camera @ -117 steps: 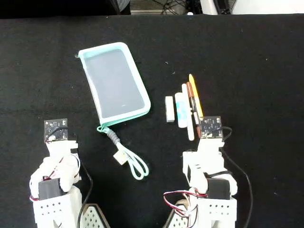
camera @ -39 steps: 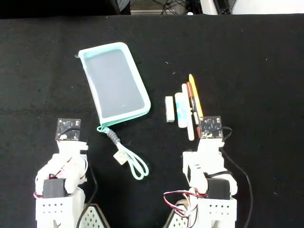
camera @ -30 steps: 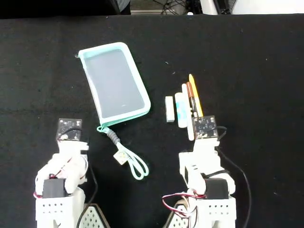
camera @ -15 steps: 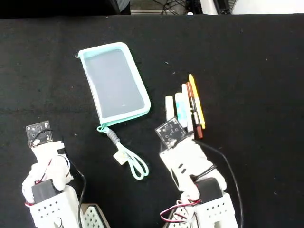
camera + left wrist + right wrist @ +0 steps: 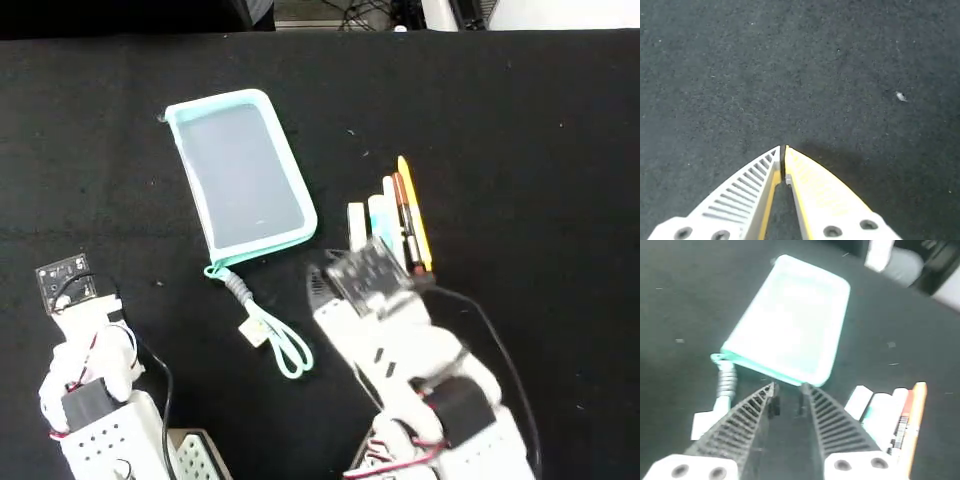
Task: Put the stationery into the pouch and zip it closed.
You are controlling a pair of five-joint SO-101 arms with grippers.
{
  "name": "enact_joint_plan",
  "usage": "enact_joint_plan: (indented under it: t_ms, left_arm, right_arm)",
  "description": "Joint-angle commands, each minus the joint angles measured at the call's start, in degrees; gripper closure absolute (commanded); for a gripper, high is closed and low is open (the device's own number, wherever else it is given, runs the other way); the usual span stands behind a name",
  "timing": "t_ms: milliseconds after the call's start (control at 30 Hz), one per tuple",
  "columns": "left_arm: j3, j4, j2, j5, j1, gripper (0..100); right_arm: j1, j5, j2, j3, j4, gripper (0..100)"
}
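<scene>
The pouch (image 5: 240,175) lies flat on the desk (image 5: 520,120), with a strap (image 5: 270,335) trailing from its near corner. The stationery (image 5: 395,215) lies in a row near the pouch. The right tool (image 5: 788,387), slightly parted and empty, hovers beside the pouch's near edge. The left tool (image 5: 784,148), clenched on nothing, sits well apart from it. The pouch probably needs opening first: grip the zipper pull squarely and pin the pouch so it cannot slide.

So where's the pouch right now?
In the high view the pouch lies flat on the black table, left of centre. The row of stationery lies apart on its right, and its looped strap trails from its near end.
</scene>
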Motion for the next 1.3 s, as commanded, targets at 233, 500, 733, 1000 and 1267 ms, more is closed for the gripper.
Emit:
enact_joint_plan:
  t_ms: [233, 500, 733, 1000, 1267]
  left_arm:
    - [0.9, -1.0, -0.4, -0.4, -0.7, 97]
    - [0.9, -1.0, -0.4, -0.4, -0.6, 97]
    - [0.9, -1.0, -0.4, -0.4, -0.7, 97]
    - [0.9, -1.0, -0.4, -0.4, -0.7, 97]
    - [0.9, -1.0, -0.4, -0.4, -0.7, 97]
  right_arm:
    - [-7.5, -9.3, 56.9, -22.4, -14.6, 83.9]
    - [-8.1, -12.9, 85.4, -38.4, -16.1, 83.9]
    - [-15.6, -12.5, 95.5, -45.4, -13.3, 83.9]
    - [-15.9, -12.2, 99.7, -48.7, -10.2, 83.5]
    - [-17.1, -9.6, 100.0, -50.2, -6.7, 84.0]
